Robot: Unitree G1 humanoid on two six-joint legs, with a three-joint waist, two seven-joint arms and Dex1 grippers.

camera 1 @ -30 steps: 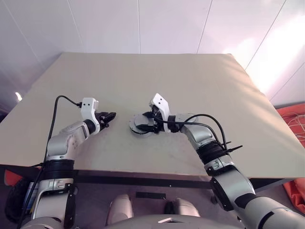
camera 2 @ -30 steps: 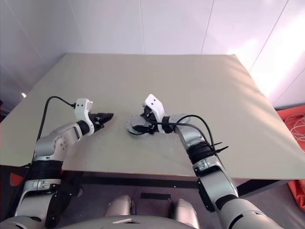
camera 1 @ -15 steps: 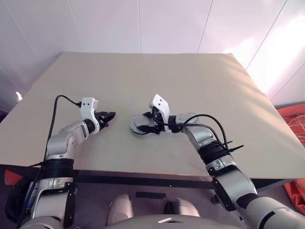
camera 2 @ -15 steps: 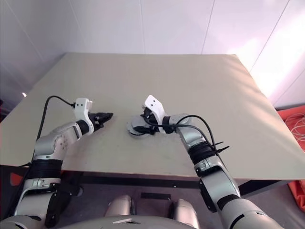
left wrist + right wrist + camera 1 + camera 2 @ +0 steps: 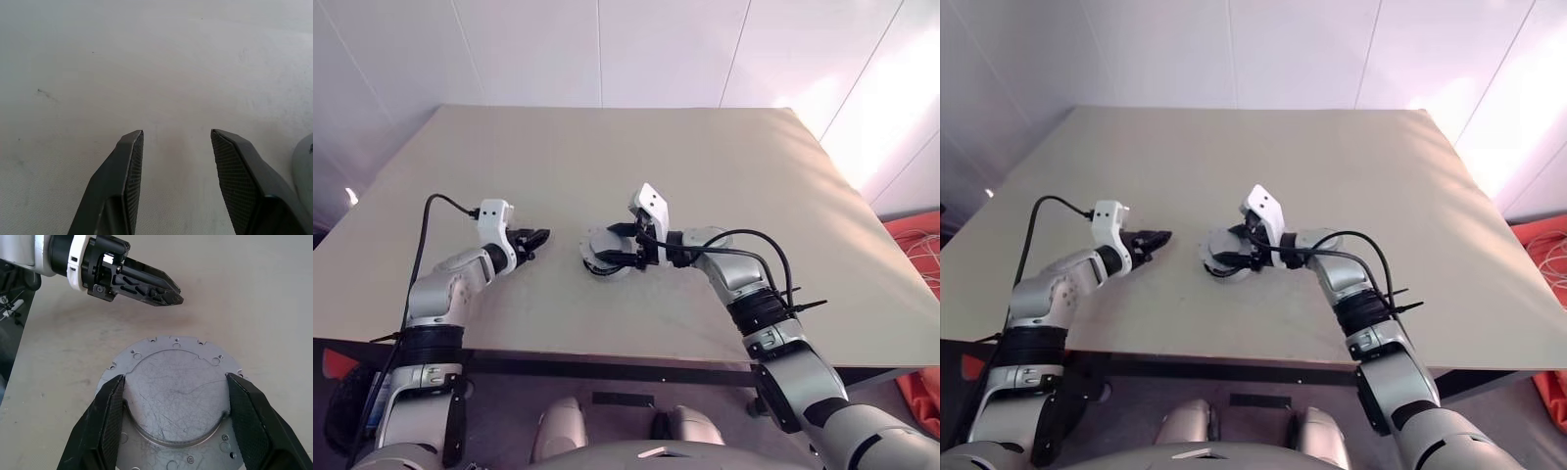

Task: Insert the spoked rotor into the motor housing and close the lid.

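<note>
Little has shifted beyond the right gripper (image 5: 173, 418) rising slightly with the lid; its spread jaws flank the lid (image 5: 176, 399), raised off the motor housing (image 5: 604, 257). Well to the left, the left gripper (image 5: 176, 161) hovers over the surface (image 5: 607, 166), jaws parted, empty.

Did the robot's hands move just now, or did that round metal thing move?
The right hand and the round metal lid both moved up a little. The right gripper lifted its wrist a little, with its fingers either side of the lid, now raised off the motor housing. The left gripper stayed open and empty beside it. The table looks the same.
</note>
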